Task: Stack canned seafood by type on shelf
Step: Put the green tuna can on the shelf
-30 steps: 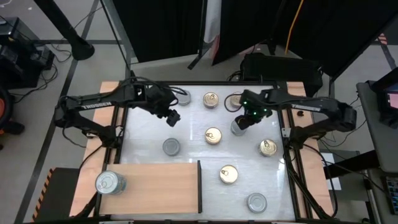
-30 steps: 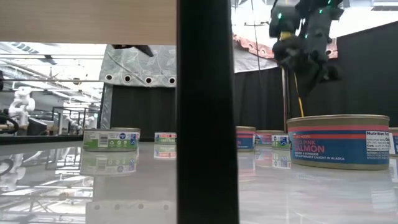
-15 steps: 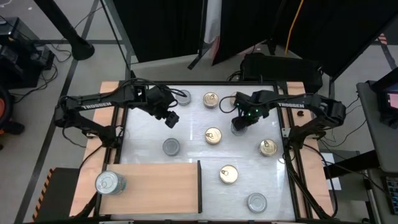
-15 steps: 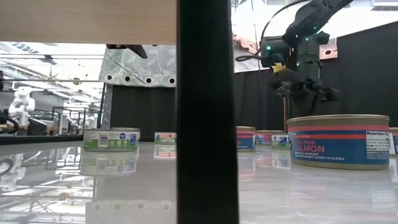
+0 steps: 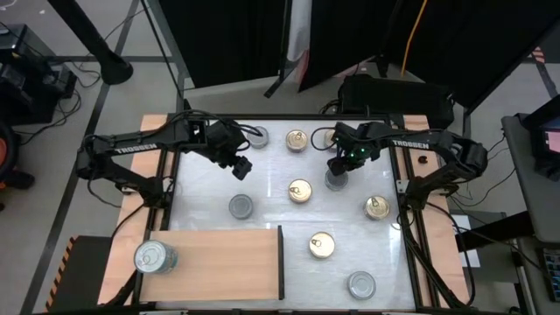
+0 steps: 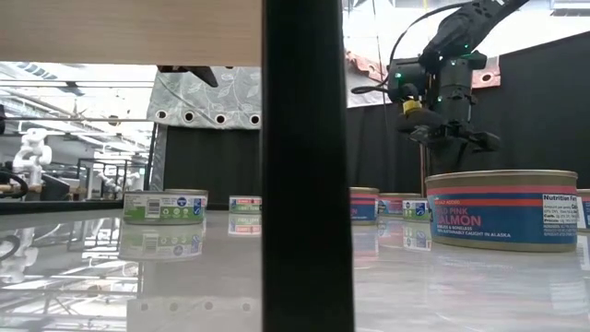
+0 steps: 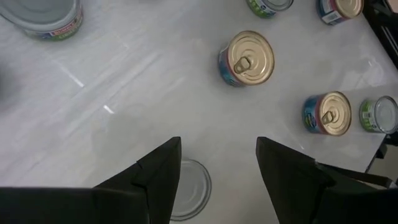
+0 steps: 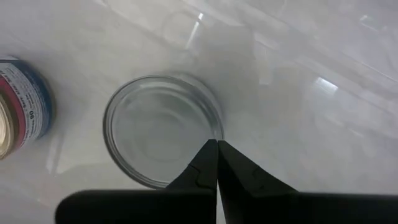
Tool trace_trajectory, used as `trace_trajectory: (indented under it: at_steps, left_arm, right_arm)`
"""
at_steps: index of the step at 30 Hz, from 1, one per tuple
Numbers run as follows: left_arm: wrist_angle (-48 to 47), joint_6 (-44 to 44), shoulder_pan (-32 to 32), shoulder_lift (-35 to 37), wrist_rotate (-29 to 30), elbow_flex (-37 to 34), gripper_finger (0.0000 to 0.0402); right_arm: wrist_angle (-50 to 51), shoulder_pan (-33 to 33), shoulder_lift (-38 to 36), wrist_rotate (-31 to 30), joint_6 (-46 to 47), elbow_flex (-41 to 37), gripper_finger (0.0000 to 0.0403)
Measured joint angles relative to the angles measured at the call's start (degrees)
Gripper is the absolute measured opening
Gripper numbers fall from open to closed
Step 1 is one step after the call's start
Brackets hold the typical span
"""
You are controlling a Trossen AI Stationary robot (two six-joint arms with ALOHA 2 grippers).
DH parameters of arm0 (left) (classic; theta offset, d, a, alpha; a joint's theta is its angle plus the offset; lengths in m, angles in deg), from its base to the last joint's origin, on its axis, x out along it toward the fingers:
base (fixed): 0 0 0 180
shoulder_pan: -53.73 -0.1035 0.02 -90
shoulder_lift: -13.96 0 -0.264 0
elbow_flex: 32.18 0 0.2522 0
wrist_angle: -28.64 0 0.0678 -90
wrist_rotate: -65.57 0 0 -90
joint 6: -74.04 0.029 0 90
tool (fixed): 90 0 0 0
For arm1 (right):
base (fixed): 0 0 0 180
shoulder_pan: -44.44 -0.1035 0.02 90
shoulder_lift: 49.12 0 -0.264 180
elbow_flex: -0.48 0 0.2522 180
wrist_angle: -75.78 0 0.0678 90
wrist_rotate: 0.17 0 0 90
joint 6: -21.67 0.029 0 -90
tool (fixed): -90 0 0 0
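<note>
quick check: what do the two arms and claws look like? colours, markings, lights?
Both arms are dark, slim and jointed, with white TROSSEN lettering on the left arm and the right arm. Green lights glow near the right claw. The left claw has two dark, wedge-shaped fingers.

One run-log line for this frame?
left gripper: open, above table | right gripper: shut, over silver-lid tin | shelf: one tin

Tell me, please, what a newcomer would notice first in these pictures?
Probably the round tins scattered over the white tabletop, gold-lidded ones like the centre tin among silver ones. Next, the wooden shelf at the near left, holding a single silver tin. Finally the right hand, shut, poised over a silver-lidded tin, while the left hand hangs open opposite.
</note>
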Motion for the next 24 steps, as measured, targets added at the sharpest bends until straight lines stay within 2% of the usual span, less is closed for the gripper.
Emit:
trace_trajectory:
  at_steps: [7,13,24]
  left_arm:
    - [0.1,-0.2,0.0,0.0,-0.2,-2.6,0.0215]
    - [0.4,-0.3,1.0,0.0,-0.8,-2.8,0.0215]
    - [0.4,-0.3,1.3,0.0,-0.8,-2.8,0.0215]
  right_arm:
    - [0.7,-0.2,0.6,1.1,1.9,0.0,0.0000]
    - [0.2,-0.2,0.8,-0.2,2.6,0.0,0.0000]
    - [-2.0,-0.2,5.3,1.1,2.7,0.0,0.0000]
